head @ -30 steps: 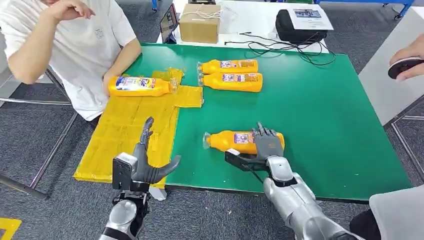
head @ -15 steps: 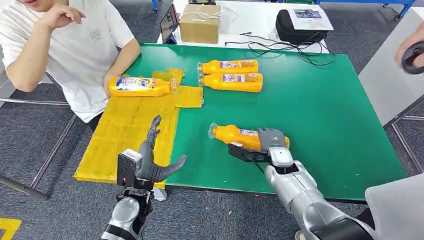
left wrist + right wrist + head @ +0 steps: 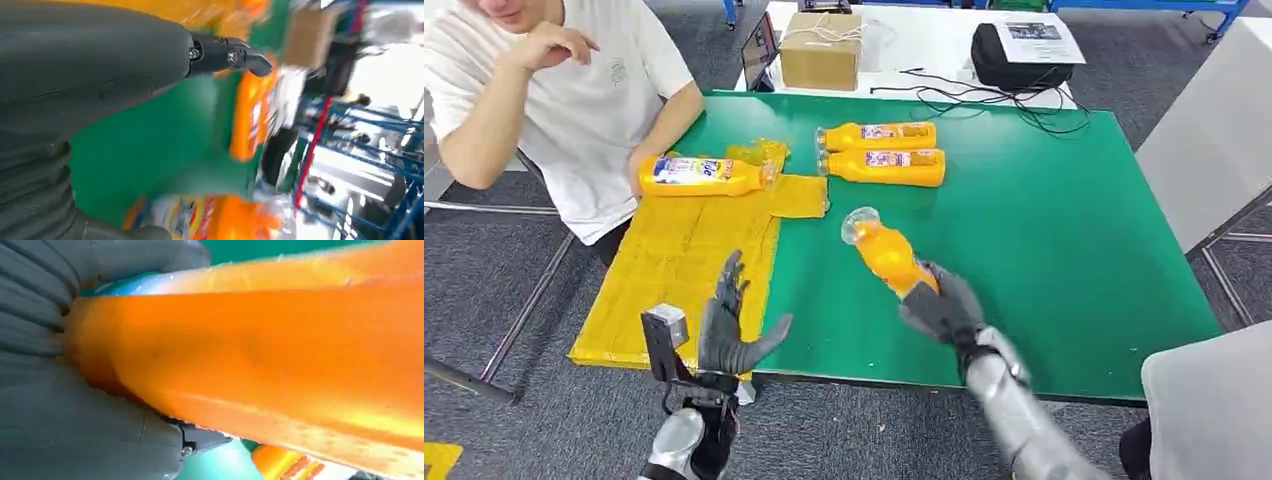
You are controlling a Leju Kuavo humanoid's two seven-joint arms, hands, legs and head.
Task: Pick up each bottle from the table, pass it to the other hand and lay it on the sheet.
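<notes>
Orange plastic bottle with clear cap (image 3: 882,252), gripped at its base by right robot hand (image 3: 944,308), raised off green counter (image 3: 1064,220) since a second ago, cap tilted far-left. Left robot hand (image 3: 724,328) spread wide, empty, near yellow sheet (image 3: 679,255). Best swung left gently, raised to waiting palm before release.

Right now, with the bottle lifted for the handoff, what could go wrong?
1. The right robot hand grips the bottle at its base only, neck tilted up and away, so it could pivot or slip.
2. The left robot hand waits open over the sheet, well apart, and a mistimed release would drop the bottle onto the table.
</notes>
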